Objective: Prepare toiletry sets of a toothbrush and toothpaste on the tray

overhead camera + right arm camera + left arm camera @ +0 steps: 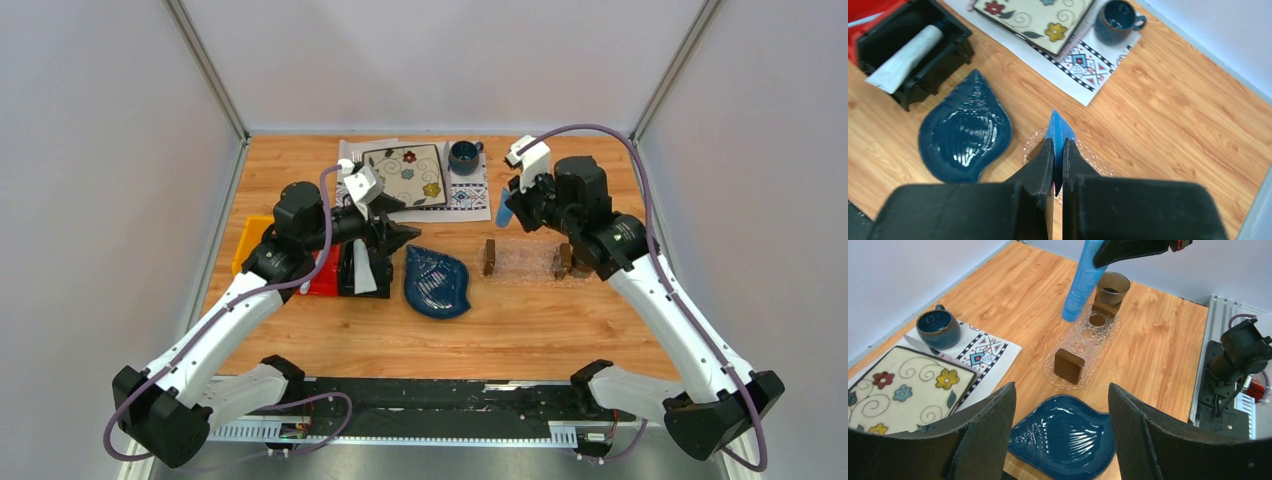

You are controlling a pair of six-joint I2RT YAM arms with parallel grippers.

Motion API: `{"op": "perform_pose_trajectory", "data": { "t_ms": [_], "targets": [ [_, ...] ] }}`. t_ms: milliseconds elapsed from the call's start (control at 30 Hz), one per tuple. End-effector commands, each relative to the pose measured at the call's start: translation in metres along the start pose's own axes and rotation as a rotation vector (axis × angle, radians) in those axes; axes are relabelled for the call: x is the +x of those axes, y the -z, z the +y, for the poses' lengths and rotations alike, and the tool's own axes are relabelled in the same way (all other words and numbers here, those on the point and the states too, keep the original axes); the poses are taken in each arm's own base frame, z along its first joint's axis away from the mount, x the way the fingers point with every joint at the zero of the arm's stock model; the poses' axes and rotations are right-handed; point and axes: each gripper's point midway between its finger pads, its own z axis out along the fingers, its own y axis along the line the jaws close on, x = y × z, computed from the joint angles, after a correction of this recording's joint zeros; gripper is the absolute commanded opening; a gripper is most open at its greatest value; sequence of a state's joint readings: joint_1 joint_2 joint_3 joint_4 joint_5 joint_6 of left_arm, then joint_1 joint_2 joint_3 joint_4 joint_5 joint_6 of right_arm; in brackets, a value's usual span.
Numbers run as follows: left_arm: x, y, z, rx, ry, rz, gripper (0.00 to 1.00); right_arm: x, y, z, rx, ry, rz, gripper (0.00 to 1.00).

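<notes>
Inside the black bin [948,55], 1 white toothpaste [908,55]; right gripper [1058,146] pinches 1 blue toothpaste [1082,282] above the tray [1088,347]; left gripper [1062,392] wide.

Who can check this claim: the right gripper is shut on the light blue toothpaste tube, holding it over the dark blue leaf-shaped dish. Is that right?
Not quite. The right gripper is shut on the light blue toothpaste tube, but holds it over the clear tray, not the dark blue dish. The left wrist view shows it.
</notes>
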State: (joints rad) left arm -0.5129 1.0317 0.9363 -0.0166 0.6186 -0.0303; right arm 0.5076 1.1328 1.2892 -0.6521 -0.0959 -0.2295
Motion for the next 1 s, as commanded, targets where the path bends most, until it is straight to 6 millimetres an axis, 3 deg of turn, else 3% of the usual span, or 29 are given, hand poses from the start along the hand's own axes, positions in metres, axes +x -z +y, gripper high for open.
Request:
{"op": "perform_pose_trajectory", "data": {
  "t_ms": [0, 267, 567, 800, 967],
  "targets": [
    [-0.011, 0.004, 0.007, -0.042, -0.047, -0.046, 0.75, -0.022, 0.014, -0.031, 0.137, -0.005, -0.127, 0.00],
    [-0.005, 0.004, 0.010, -0.053, -0.046, -0.037, 0.75, 0.010, 0.020, -0.050, 0.189, -0.062, -0.086, 0.00],
    [-0.003, 0.005, 0.015, -0.069, -0.044, -0.030, 0.74, 0.042, 0.033, -0.059, 0.226, -0.103, -0.059, 0.00],
    [-0.001, 0.004, 0.016, -0.071, -0.042, -0.028, 0.74, 0.057, 0.031, -0.043, 0.149, -0.133, -0.048, 0.00],
    [0.000, 0.004, 0.016, -0.071, -0.042, -0.027, 0.74, 0.056, 0.023, -0.031, 0.075, -0.136, -0.055, 0.00]
  ]
}}
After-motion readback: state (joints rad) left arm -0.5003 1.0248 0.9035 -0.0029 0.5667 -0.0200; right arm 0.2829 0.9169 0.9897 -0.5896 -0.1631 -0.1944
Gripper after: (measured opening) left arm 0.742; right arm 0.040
